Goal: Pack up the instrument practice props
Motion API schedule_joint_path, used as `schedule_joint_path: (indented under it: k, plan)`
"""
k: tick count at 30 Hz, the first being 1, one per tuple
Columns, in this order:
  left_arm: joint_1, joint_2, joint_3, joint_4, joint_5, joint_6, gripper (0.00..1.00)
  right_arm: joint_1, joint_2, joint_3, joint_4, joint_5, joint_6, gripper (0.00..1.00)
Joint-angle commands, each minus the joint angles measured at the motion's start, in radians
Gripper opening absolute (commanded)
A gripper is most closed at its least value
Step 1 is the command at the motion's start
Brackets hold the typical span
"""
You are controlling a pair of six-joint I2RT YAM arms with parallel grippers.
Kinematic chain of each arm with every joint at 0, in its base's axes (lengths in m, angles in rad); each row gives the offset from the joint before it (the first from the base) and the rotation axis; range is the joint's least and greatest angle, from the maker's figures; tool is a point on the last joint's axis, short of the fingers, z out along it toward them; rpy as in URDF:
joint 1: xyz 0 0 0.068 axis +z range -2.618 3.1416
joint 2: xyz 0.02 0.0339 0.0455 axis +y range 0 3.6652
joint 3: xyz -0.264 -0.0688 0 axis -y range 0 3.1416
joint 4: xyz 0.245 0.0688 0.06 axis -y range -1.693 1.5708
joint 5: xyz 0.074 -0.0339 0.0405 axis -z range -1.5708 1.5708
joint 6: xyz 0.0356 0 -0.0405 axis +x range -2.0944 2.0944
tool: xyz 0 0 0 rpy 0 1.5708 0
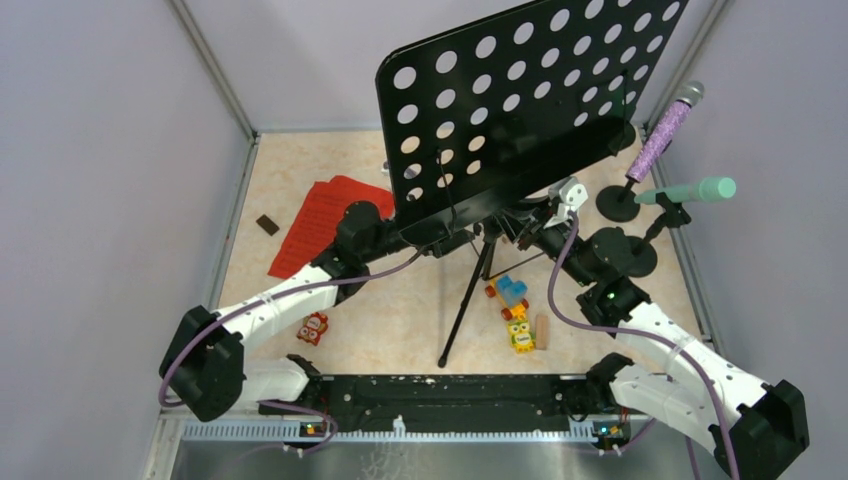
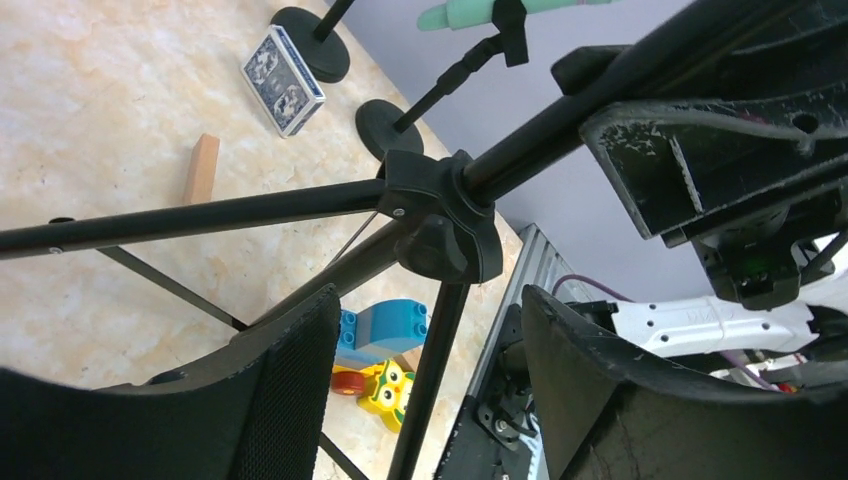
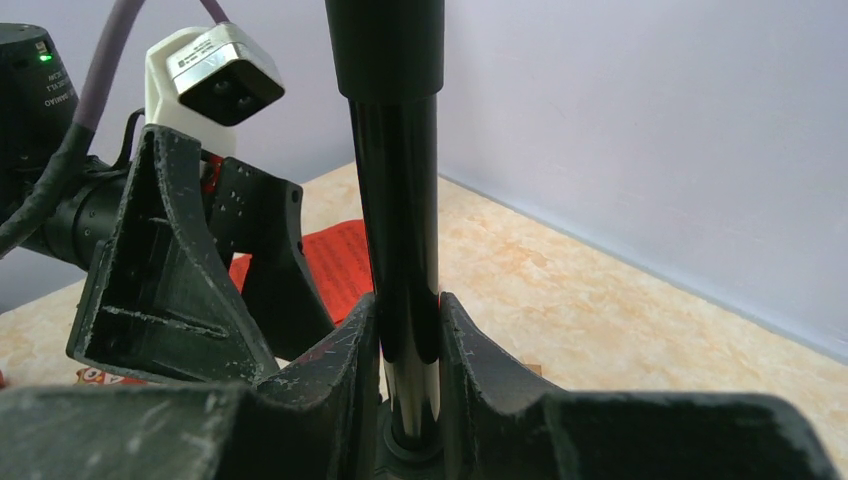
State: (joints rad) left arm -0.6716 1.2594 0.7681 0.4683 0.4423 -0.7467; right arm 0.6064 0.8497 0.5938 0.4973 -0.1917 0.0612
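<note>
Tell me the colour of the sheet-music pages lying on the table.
Red; the sheet-music pages show best in the top external view.

Centre frame: black perforated rack (image 1: 520,100), upright on tripod legs. Left of it: red pages (image 1: 320,225), flat on the surface (image 1: 400,330). Right side: glittery purple mic (image 1: 668,130) and green mic (image 1: 690,190), slanted in black round-based holders (image 1: 618,203).

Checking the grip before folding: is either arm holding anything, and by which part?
The right gripper has its jaws shut on the music stand by its pole, below the collar. The left gripper is open, holding nothing.
</note>
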Motion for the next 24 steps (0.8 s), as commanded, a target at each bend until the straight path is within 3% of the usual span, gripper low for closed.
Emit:
schedule_joint_path:
  k: [1,11,18,24]
  plan:
    - [-0.002,-0.003,-0.01,0.106,0.075,0.105,0.71,0.004,-0.011,-0.012,-0.064,-0.016,0.02,0.0]
    - [-0.002,0.097,0.02,0.195,0.109,0.072,0.66,0.006,-0.013,-0.027,-0.07,-0.014,0.022,0.0]
    - [-0.003,0.15,0.009,0.305,0.16,0.082,0.56,0.006,-0.014,-0.023,-0.074,-0.016,0.02,0.0]
    - [-0.002,0.169,0.006,0.347,0.18,0.142,0.56,0.007,-0.015,-0.022,-0.077,-0.019,0.026,0.0]
